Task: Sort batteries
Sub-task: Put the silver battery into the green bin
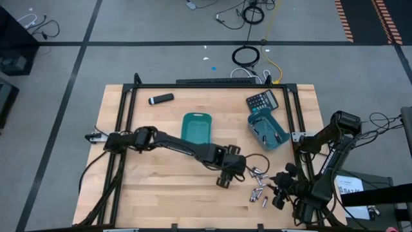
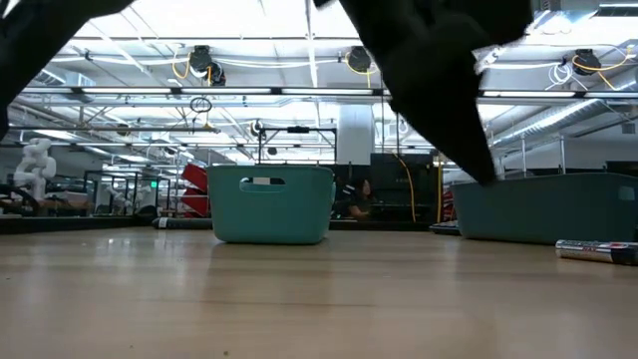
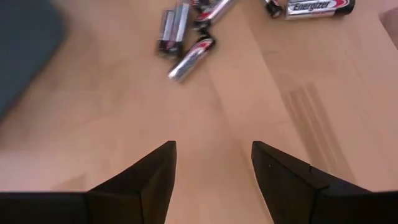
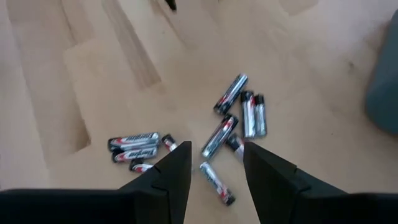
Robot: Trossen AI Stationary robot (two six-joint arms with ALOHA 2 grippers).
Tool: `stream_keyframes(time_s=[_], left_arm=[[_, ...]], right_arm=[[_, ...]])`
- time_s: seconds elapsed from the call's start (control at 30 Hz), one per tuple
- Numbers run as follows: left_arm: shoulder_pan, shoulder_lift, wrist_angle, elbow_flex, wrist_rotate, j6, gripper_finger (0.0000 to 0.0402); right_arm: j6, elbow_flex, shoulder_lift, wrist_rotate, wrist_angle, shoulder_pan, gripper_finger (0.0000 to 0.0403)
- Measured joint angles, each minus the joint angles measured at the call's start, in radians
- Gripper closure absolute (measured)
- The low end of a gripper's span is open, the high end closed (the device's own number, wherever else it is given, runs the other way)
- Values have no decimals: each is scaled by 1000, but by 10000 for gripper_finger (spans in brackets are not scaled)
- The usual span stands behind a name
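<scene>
The batteries [image 4: 227, 127] lie loose on the bare wood toward the front right of the table [image 1: 161, 193], scattered in a small cluster rather than in any bin. From above, the batteries [image 1: 259, 187] show as tiny silvery bits between the 2 grippers. Through the right wrist camera I can make out about 10 of them: 3 lying side by side in a little stack, 2 parallel ones touching, and the others angled every which way. A few more cells already sit inside the tilted teal bin [image 1: 268, 129] near the back right, just beside the dark calculator [image 1: 262, 101].

The left gripper [image 1: 230, 171] hangs low over the wood just beside the cluster, on its left side, its fingers spread apart with nothing between them; its own camera shows the left gripper [image 3: 213, 168] over bare board, batteries [image 3: 186, 37] a little ahead. The right gripper [image 4: 216, 168] hovers right above the cluster with its jaws parted and empty, 1 cell lying on the table in the gap below.

A second teal bin [image 1: 197, 127] stands upright mid-table, and a black cylinder with a white tip [image 1: 161, 98] lies toward the back left.
</scene>
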Motion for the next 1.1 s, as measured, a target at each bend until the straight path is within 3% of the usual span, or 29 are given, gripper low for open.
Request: stream_keyframes(time_s=[0.23,0.5,0.73,0.93,1.1], left_arm=[[5,85,201,0,98,-3,181],[9,137,363,0,106,2,181],[33,154,514,0,106,53,181],[65,171,525,0,214,54,181],[80,188,505,1,229,56,181]], right_arm=[[54,9,0,-20,-38,16,266],[76,79,0,-36,-245,17,266],[74,80,0,-8,-247,17,266],[73,80,0,-7,-236,17,266],[73,80,0,2,-233,17,266]])
